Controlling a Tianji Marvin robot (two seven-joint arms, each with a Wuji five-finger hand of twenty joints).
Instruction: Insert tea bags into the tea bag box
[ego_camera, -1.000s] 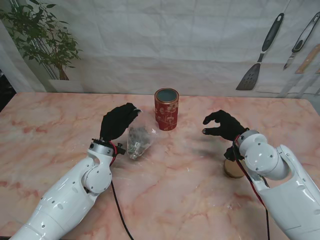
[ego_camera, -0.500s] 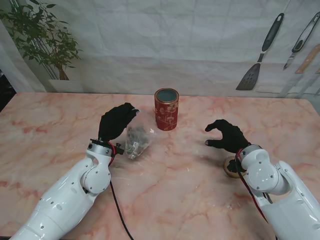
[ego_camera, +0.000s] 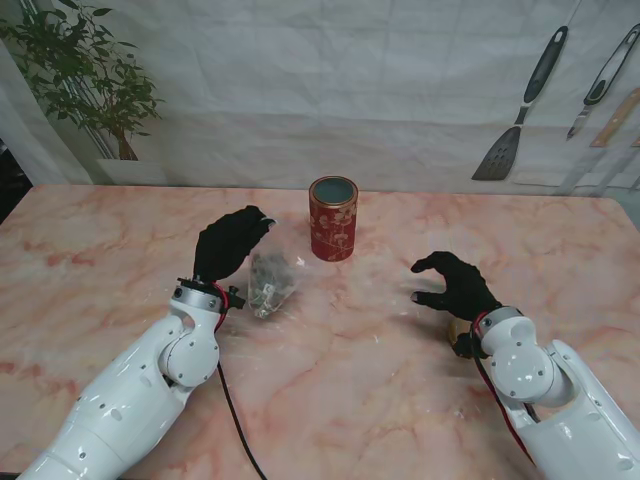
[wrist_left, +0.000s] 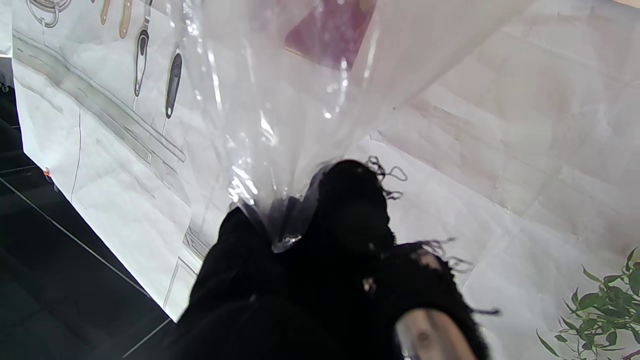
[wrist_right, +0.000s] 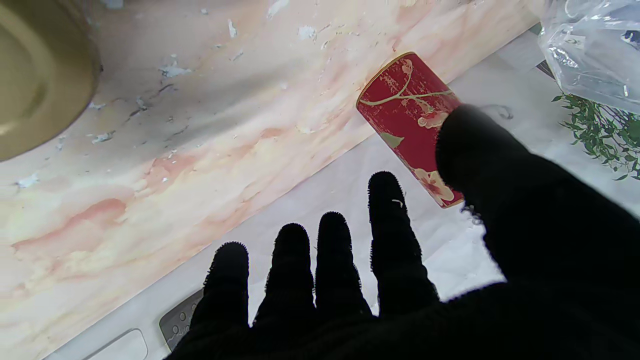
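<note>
Tea (ego_camera: 268, 281), probably bagged, is pinched by left hand (ego_camera: 232, 243); red box (ego_camera: 333, 218) unfilled; right hand (ego_camera: 453, 284) spread, empty.

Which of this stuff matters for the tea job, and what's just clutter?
Job:
- tea bag pouch, held by left hand
- red tin, open
- gold lid by right hand

Clutter:
- plant
- spatula on backdrop
</note>
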